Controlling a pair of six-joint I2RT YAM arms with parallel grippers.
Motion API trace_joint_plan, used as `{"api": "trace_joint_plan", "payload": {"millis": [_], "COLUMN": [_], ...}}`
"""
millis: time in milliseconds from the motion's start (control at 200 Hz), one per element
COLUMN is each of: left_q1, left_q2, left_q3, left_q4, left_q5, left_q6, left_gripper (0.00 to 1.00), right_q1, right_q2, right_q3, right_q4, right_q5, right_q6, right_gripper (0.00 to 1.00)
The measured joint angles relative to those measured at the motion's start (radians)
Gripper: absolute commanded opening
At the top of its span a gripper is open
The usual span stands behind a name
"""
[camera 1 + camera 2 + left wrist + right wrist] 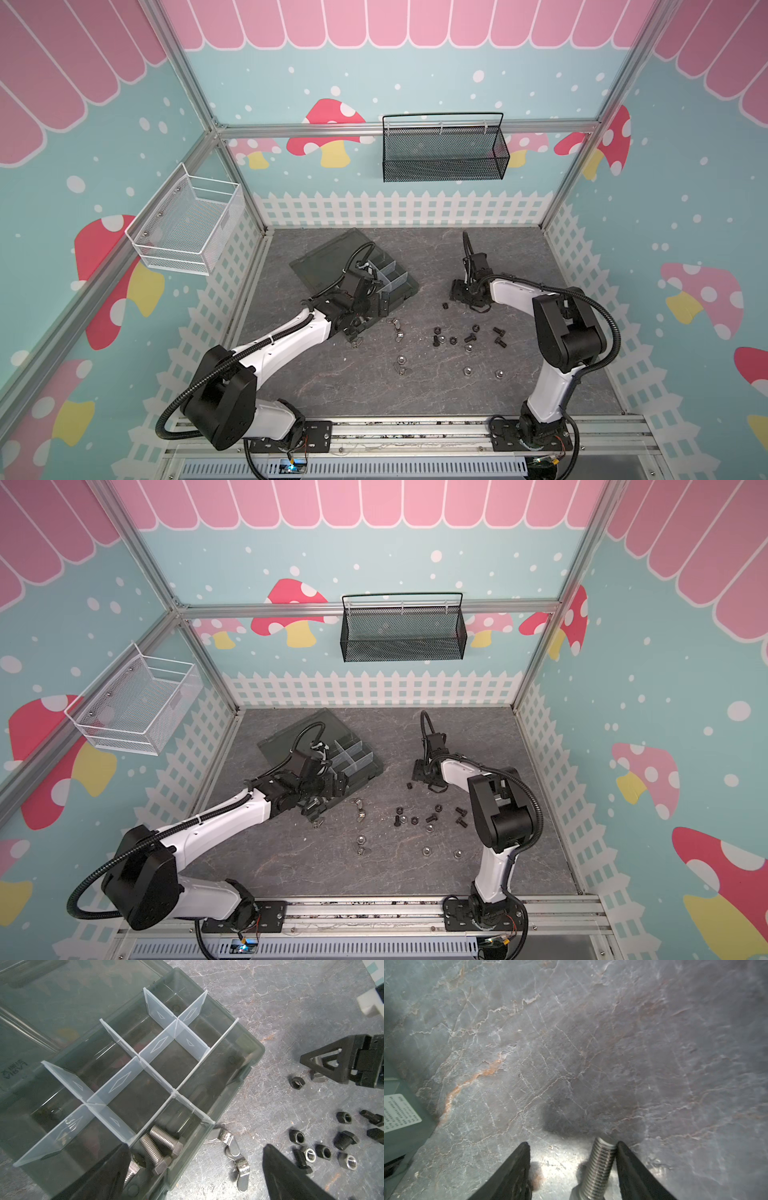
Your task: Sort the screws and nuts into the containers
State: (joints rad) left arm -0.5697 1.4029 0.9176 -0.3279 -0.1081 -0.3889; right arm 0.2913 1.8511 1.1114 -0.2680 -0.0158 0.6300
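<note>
One silver screw (pixel 600 1167) between parted right jaws shows only on wrist cam; left jaws wide.

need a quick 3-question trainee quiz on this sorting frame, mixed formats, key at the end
1. True or false: the lid of the organiser box lies open.
2. Which parts lie in a compartment of the box? A) black nuts B) silver screws C) wing nuts
3. Short answer: what sits between the fingers of the right end effector?

Key:
1. True.
2. B.
3. A silver screw. It touches one finger, and there is a gap to the other.
</note>
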Motion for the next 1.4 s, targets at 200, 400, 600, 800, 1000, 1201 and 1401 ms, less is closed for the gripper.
{"api": "trace_joint_plan", "payload": {"millis": [200,400,600,800,1000,1201,1401], "left_q1": [0.0,0.0,0.0,0.0,0.0,0.0,0.002], "left_q2": [0.0,0.0,0.0,0.0,0.0,-0.004,-0.035], "left_q3": [-0.006,-0.01,-0.01,-0.022,-0.027,-0.031,-0.07], "left_q4": [0.002,0.007,0.01,0.013,0.018,0.023,0.043], "left_q5": [0.0,0.0,0.0,-0.006,-0.014,-0.029,-0.054], "left_q6": [-0.002,-0.005,-0.005,-0.01,-0.025,-0.042,-0.069], "left_gripper": [1.0,1.0,1.0,1.0,1.0,1.0,1.0], "right_q1": [0.006,0.006,0.006,0.013,0.037,0.074,0.107], "right_q2": [0.001,0.018,0.06,0.064,0.064,0.046,-0.026], "right_q3": [0.005,0.026,0.075,0.082,0.083,0.087,0.104], "right_q4": [-0.037,-0.062,-0.061,-0.061,-0.063,-0.104,-0.134], "right_q5": [0.026,0.041,0.042,0.034,0.043,0.058,0.061], "right_q6": [-0.023,-0.038,-0.049,-0.058,-0.071,-0.085,-0.098], "right_gripper": [0.46,0.31,0.16,0.05,0.0,0.0,0.0]}}
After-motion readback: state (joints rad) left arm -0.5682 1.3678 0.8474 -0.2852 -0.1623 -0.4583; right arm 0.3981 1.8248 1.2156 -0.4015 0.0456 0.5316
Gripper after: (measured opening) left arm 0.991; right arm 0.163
